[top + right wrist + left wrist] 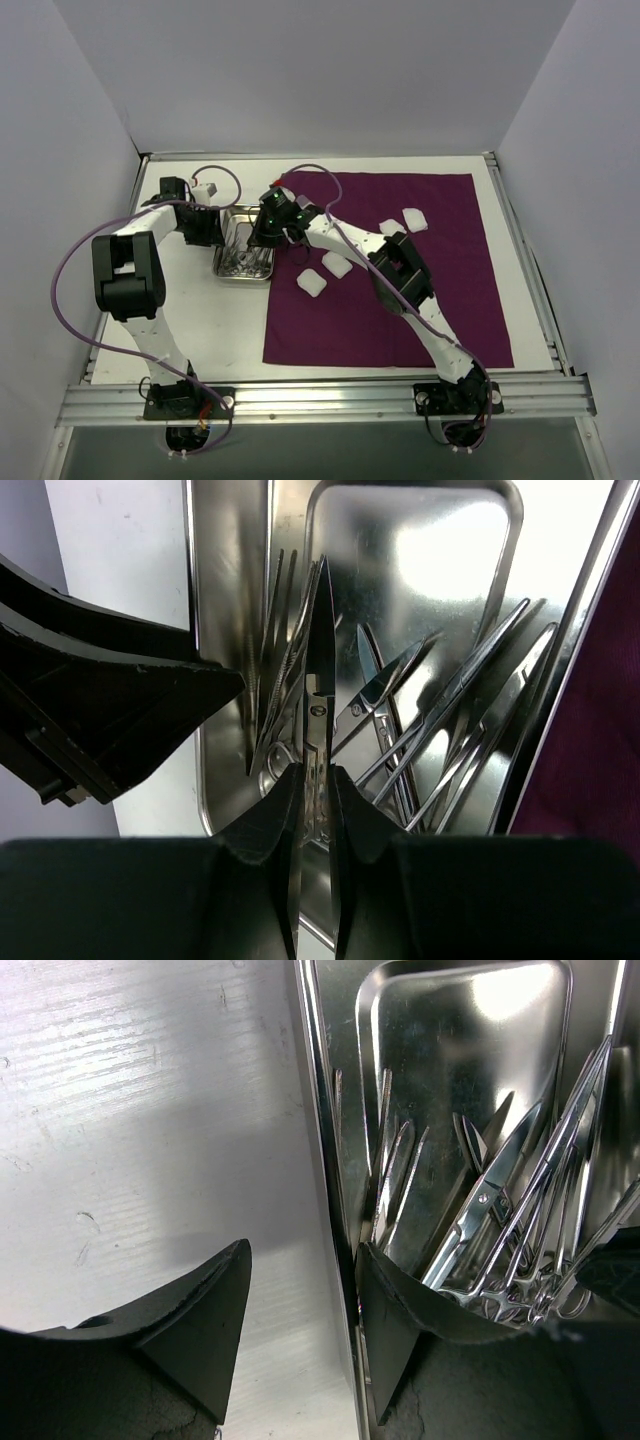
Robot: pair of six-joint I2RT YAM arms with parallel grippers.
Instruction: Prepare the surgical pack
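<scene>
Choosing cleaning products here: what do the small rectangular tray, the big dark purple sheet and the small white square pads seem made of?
Small rectangular tray: likely stainless steel, polished; it mirrors glare. Large dark purple sheet: probably cloth, matte, lying flat without shine. Small white square pads: seemingly gauze or cotton, soft-looking, matte; too small to be sure.

Instruments (pixel 500 1230) in tray (pixel 470 1060) beside purple cloth (pixel 330 330)

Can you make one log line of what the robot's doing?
left gripper: open, astride tray rim | right gripper: shut on scissors | gauze pads: on cloth
</scene>
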